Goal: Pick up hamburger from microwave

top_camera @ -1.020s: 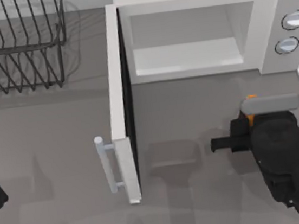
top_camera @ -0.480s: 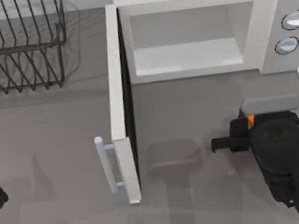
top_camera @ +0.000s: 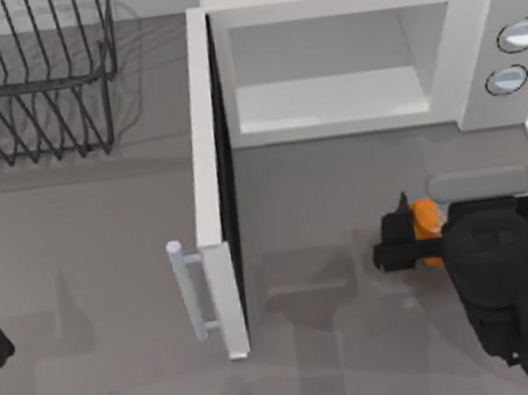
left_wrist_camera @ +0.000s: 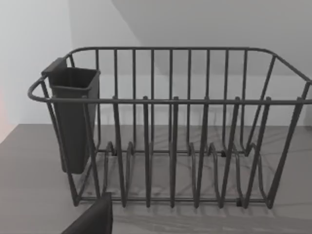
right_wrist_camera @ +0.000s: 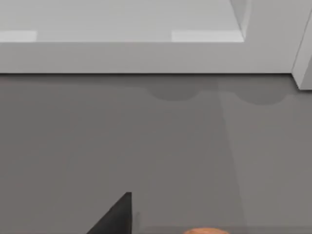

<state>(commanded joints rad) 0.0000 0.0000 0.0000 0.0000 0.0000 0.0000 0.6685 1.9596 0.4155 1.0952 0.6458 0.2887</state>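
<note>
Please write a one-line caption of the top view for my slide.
Right gripper is open around the hamburger over the table, outside the open microwave; left arm parked at left edge.

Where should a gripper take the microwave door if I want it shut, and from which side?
Take the silver bar handle on the microwave door. It stands off the door's outer face on two posts, pointing to the table's left, so a judgement: come from that left side, fingers closing across the bar.

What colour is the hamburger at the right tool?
Orange, seen best in the top view: the hamburger sits at the right tool.
</note>
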